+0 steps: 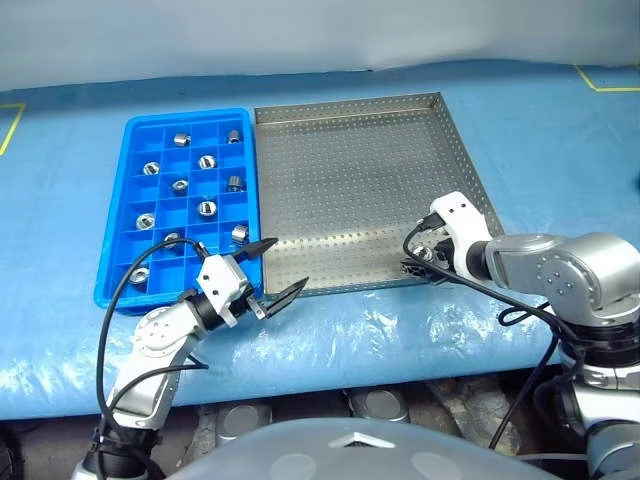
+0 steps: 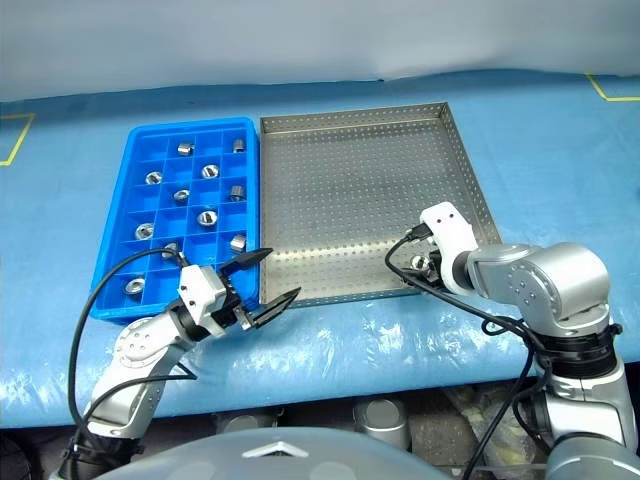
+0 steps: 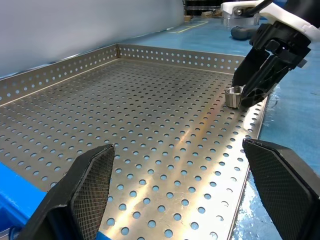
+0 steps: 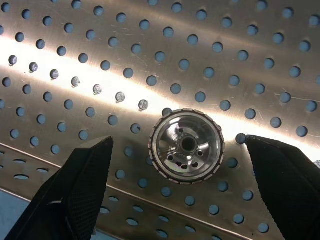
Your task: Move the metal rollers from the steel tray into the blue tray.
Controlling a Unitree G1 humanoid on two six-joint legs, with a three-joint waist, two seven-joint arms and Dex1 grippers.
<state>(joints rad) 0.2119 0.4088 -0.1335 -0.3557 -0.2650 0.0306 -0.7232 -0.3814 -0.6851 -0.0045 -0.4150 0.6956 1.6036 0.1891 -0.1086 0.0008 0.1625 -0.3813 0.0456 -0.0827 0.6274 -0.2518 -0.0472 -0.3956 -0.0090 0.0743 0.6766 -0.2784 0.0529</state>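
We have the left gripper low centre-left of frame, fingers wide open and empty, hovering over the near corner where the blue tray meets the steel tray. Right gripper sits lower right, at the steel tray's near right corner, fingers spread wide either side of one roller, not closed on it. That roller stands on the perforated floor by the near rim. Upper left, the blue tray holds the other rollers, one per cell. Both trays touch, on the blue desk.
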